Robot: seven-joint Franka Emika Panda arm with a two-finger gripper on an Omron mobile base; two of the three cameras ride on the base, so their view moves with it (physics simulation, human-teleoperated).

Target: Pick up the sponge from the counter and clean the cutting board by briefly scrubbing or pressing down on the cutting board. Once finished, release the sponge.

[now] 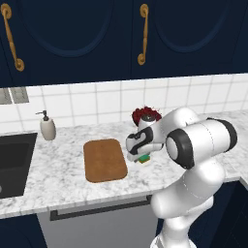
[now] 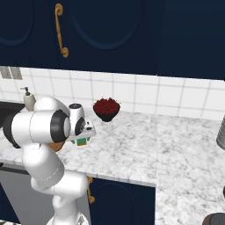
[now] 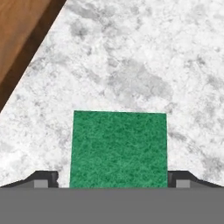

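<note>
The sponge (image 3: 119, 148), a green-topped block over a yellow layer, lies on the speckled marble counter (image 3: 144, 65) just right of the cutting board. My gripper (image 3: 113, 181) is down over it and open. Its two dark fingertips (image 3: 43, 179) stand on either side of the sponge, the right one close against its edge and the left one a small gap away. The left base view has the sponge (image 1: 144, 160) under the hand, beside the brown wooden cutting board (image 1: 104, 160). A corner of the cutting board (image 3: 22, 35) appears at the hand view's upper left. In the right base view the sponge (image 2: 81, 141) sits under the gripper (image 2: 83, 132).
A dark bowl of red fruit (image 2: 106, 108) stands behind the hand near the tiled wall. A soap dispenser (image 1: 47, 127) stands left of the board beside the dark recessed sink (image 1: 14, 162). Dark blue cabinets hang above. Open marble stretches to the right (image 2: 176, 149).
</note>
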